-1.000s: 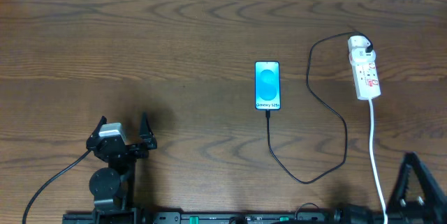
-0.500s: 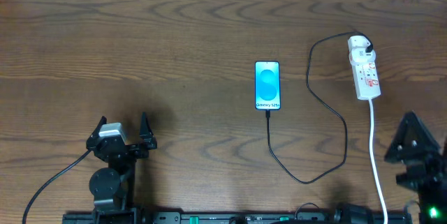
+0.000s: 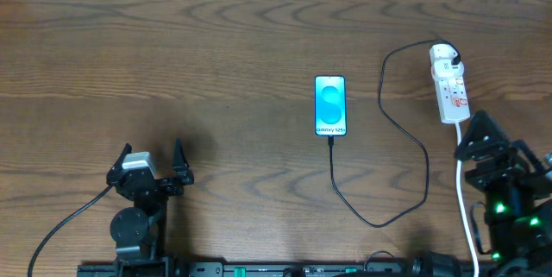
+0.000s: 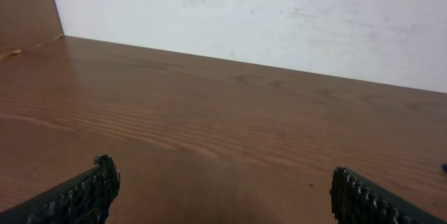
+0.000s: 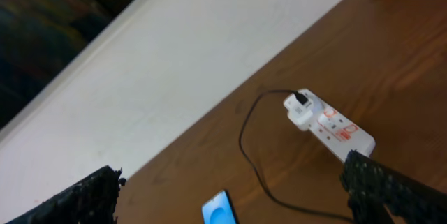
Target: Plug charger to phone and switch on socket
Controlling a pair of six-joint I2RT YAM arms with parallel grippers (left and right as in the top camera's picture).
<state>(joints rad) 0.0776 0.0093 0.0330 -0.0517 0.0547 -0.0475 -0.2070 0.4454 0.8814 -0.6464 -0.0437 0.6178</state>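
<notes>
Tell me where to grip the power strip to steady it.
Probably pinch the power strip across its narrow width at its near end, coming straight down. It lies flat; the charger plug fills the far end, and red-marked switches run along its middle.

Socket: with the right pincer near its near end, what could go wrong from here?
1. The open right pincer sits by the socket, above its white cord. A press on the switch might slide the loose socket or catch the cord.
2. The cable lies in a slack loop beside that arm, its tip at the phone. Snagging it could tug the tip away.
</notes>
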